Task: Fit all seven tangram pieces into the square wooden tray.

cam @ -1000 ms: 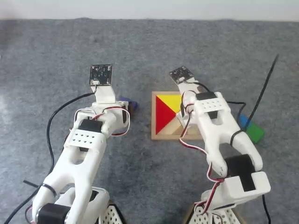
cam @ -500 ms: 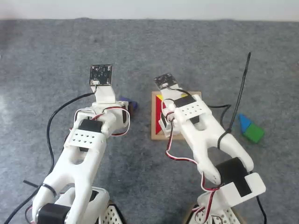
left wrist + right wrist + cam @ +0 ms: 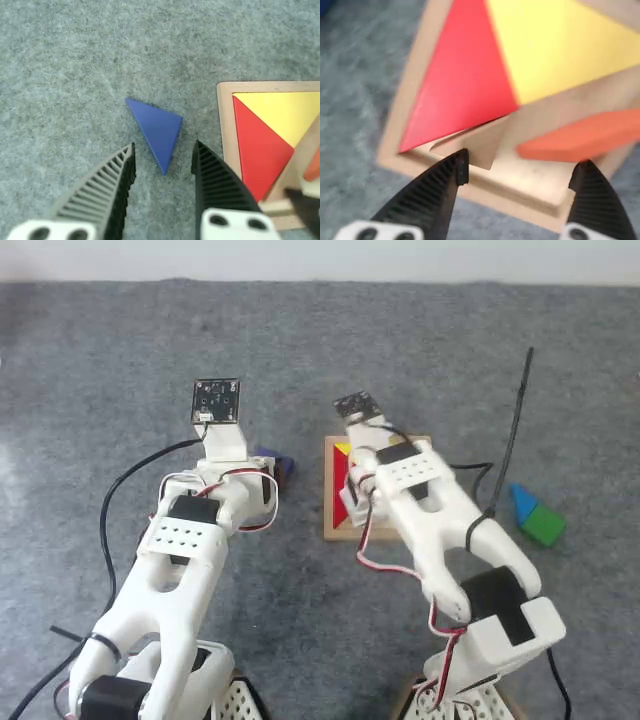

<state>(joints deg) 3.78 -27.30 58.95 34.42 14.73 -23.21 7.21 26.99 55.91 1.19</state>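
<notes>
Arm covers tray; green piece lies aside on carpet.

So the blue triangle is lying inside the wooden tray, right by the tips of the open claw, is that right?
Not quite. The blue triangle lies on the grey carpet beside the wooden tray, not inside it, by the tips of the open left gripper. The left wrist view shows it.

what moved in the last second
The right arm swung left across the wooden tray, now covering most of it, then eased slightly back; its right gripper hangs open over the tray. The left gripper, the blue triangle and the green piece kept their places.
</notes>
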